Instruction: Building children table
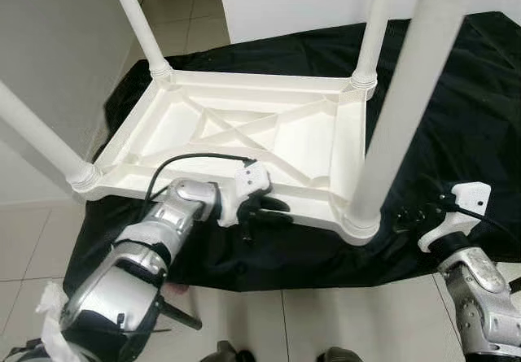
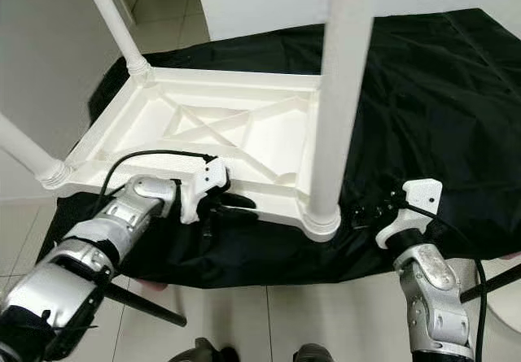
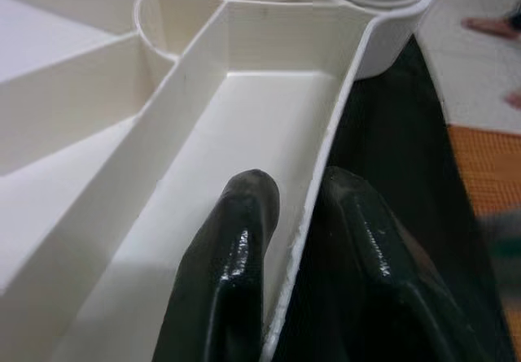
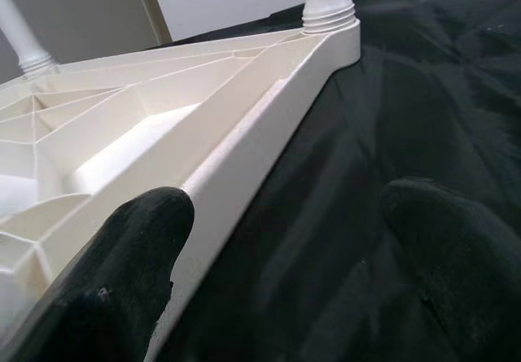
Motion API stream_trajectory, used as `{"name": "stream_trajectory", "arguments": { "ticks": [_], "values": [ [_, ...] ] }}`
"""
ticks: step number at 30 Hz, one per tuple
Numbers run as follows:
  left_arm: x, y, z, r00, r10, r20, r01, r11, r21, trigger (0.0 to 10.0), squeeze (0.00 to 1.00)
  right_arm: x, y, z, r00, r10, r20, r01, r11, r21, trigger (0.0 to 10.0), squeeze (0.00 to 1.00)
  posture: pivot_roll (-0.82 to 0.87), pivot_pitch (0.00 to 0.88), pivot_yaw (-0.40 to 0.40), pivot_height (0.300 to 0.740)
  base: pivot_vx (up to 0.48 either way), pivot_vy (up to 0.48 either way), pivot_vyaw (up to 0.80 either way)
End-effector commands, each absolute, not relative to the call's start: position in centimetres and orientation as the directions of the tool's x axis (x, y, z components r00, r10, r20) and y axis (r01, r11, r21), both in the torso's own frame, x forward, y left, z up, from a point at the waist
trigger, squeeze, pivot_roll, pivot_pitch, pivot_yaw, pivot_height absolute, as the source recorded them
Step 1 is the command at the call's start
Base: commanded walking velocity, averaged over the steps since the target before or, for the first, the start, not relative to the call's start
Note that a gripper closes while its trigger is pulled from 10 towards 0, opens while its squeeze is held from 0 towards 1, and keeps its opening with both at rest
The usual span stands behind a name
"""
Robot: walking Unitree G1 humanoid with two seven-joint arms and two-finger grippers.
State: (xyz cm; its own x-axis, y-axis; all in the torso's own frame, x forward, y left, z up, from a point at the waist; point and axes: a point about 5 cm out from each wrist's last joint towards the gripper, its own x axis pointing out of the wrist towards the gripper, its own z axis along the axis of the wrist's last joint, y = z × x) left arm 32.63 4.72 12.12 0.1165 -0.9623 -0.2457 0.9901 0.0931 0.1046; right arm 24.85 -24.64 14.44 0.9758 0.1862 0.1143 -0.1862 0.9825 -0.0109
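On the black cloth point(image 1: 456, 110) before me lies the white children's table point(image 1: 236, 130), upside down, ribbed underside up, all four legs screwed into its corner sockets and standing upright. The near right leg point(image 1: 407, 93) rises close to my head camera; the far left leg point(image 1: 137, 16) and far right leg point(image 1: 373, 28) stand at the far corners, and the near left leg point(image 1: 37, 134) slants off toward my left. The cloth is spread over a table top above a pale tiled floor point(image 1: 326, 321).

My left gripper point(image 1: 259, 209) is at the near long rim of the tabletop, about midway along. In the left wrist view my fingers point(image 3: 236, 248) are pinched narrow on that thin rim wall: one finger inside the tray-like recess, the other outside against the cloth, the plastic edge caught between them. So: closed down on the table's rim.

My right gripper point(image 1: 411, 215) sits low on the cloth just beside the near right corner socket. In the right wrist view its fingers point(image 4: 130, 256) stand wide apart; one overlaps the table's side rail, the other is over bare cloth. Nothing is held between them.

A black cable point(image 1: 187, 160) loops over my left wrist.
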Motion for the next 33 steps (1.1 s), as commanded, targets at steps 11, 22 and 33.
{"name": "stream_trajectory", "arguments": {
  "ticks": [11, 22, 33],
  "values": [
    [33.0, 4.2, 13.3, 0.297, -0.944, -0.144, 0.952, 0.281, 0.122, 10.0, 0.97, 25.5, -24.7, 14.0, 0.983, 0.142, 0.12, -0.146, 0.989, 0.023, 10.0, 0.0, -0.12, 0.065, 0.129, 0.74, 0.0, 0.0, 0.0],
    [34.0, 8.3, 18.4, 0.449, -0.894, 0.003, 0.879, 0.442, 0.177, 10.0, 0.0, 25.2, -25.7, 14.3, 0.984, 0.094, 0.149, -0.104, 0.993, 0.063, 10.0, 0.0, -0.11, 0.049, 0.124, 0.74, 0.0, 0.0, 0.0],
    [32.7, 13.4, 20.3, 0.709, -0.683, 0.176, 0.688, 0.724, 0.038, 10.0, 0.0, 24.1, -25.9, 15.4, 0.97, -0.026, 0.242, -0.015, 0.985, 0.17, 10.0, 0.0, -0.1, 0.025, 0.11, 0.74, 0.0, 0.0, 0.0]
  ]
}}
